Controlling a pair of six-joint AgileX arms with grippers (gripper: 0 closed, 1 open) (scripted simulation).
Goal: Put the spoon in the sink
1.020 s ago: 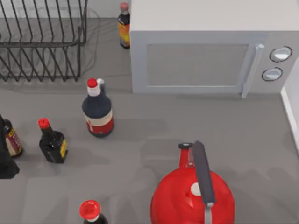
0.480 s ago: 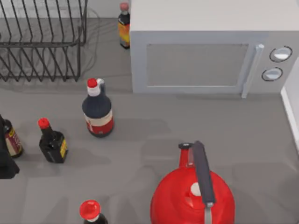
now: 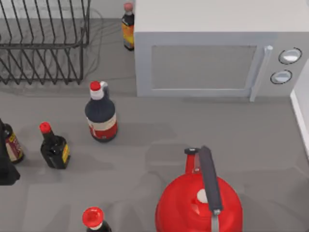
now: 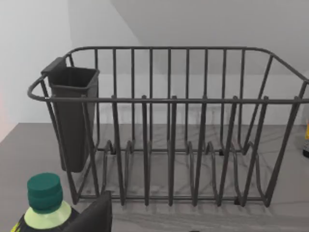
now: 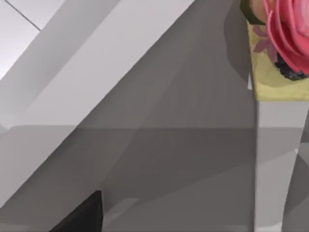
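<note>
Tool, left [image 4: 94, 216]: dark edge low in the left wrist view, facing the rack [image 4: 169, 125]; whether it is apart or together, we cannot tell.
Tool, right [image 5: 82, 217]: dark wedge in the right wrist view, near a flowered carton [image 5: 280, 43]; state likewise untold.
Spoon: we cannot tell where it lies.

Containers:
1. Rack, wire, at the table's [image 3: 241, 140] far left. Holder [image 4: 72, 121], dark, fixed upright at one end of it; its inside is hidden from us.
2. Microwave [image 3: 207, 63], far side, door shut, contents hidden.
3. Large bottle [image 3: 101, 113], red cap, upright before the microwave's left corner.
4. Small bottle [image 3: 54, 147], red cap, to its left; edge bottle [image 3: 12, 145] beyond that.
5. Back bottle [image 3: 128, 29], between rack and microwave.
6. Near bottle [image 3: 93, 217], red cap, at the near edge.
7. Green-capped bottle [image 4: 44, 198], just beside the left tool.
8. Kettle [image 3: 198, 203], red, near side.

Change since half a second ago: we see every item in the top view standing where it stood.
</note>
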